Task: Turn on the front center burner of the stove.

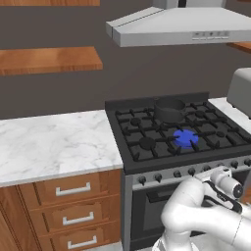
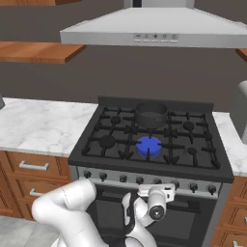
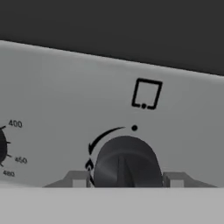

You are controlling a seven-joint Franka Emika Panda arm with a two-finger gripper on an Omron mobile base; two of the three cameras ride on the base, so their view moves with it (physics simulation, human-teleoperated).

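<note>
In the simulated kitchen, the stove already shows a blue flame on the front center burner behind the knob, which the gripper clamps, leaving only release.

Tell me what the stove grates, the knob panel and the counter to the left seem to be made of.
Grates: apparently cast iron, matte black, heavy bars with no shine. Knob panel: looks like brushed steel or painted metal, flat silver-grey with printed markings; the knob on it seems dark matte plastic, hard to confirm. Counter: marble-look stone, white with grey veining, smooth; being rendered, it could equally be laminate.
</note>
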